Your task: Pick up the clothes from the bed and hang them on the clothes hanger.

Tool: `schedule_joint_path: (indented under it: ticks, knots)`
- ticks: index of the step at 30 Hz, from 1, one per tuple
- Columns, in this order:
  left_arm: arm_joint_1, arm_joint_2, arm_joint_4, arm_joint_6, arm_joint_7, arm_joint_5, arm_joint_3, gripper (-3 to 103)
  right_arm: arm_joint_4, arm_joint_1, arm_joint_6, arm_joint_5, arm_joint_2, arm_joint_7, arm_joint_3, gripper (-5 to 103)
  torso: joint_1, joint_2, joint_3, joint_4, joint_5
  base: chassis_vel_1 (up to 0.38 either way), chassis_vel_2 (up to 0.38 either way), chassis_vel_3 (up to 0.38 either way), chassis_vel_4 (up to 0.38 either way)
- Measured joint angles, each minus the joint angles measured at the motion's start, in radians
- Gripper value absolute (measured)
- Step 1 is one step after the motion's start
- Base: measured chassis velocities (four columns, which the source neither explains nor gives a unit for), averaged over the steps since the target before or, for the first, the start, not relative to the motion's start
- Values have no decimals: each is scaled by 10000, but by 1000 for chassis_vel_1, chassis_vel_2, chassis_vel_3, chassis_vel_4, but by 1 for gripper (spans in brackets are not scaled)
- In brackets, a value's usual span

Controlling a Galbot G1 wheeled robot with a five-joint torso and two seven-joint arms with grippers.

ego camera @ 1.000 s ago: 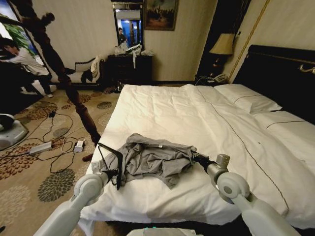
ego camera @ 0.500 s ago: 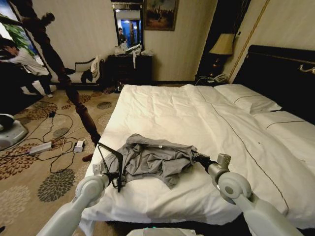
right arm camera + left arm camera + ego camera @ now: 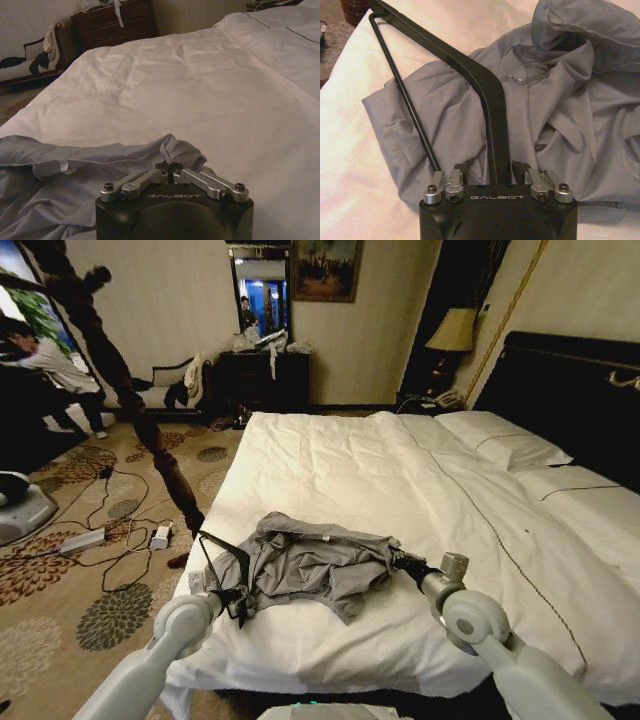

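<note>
The clothes [image 3: 310, 562], one creased light-grey garment, lie bunched on the near part of the bed [image 3: 420, 490], close to its left edge. The heap's long axis runs along the bed, from my left side toward my right, toward the black headboard.

My left gripper [image 3: 496, 172] sits at the left end of the heap, and its fingers are half open around the clothes hanger [image 3: 470, 75], closing on one thick black arm of it. From my gripper that arm rises and bends away toward the bed's left edge, with the thin black bar running beside it to the same far corner. The silver hook [image 3: 530, 76] lies flat on the grey cloth, pointing toward the middle of the garment.

My right gripper [image 3: 169, 170] is at the right end of the heap, fingers drawn together on a raised fold of the grey fabric, with white duvet stretching beyond it.

The only writing I can read is "GALBOT", printed in pale letters on the black body of each gripper, in both wrist views.
</note>
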Motion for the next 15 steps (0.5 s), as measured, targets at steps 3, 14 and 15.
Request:
schedule_joint_path:
  ticks: [3, 14, 15]
  knots:
    - [67, 0, 22, 0, 41, -5, -6, 36, -12, 2, 1, 14, 8, 6, 0, 0, 0, 0, -1, 0, 0, 0, 0, 0, 0]
    - [146, -83, 209, -15, 228, 66, -9, 17, -5, -38, 4, 11, 22, 8, 28, 0, 0, 0, 0, 0, 1, 0, 0, 0, 0]
    - [146, -83, 209, -15, 228, 66, -9, 17, -5, -38, 4, 11, 22, 8, 28, 0, 0, 0, 0, 0, 1, 0, 0, 0, 0]
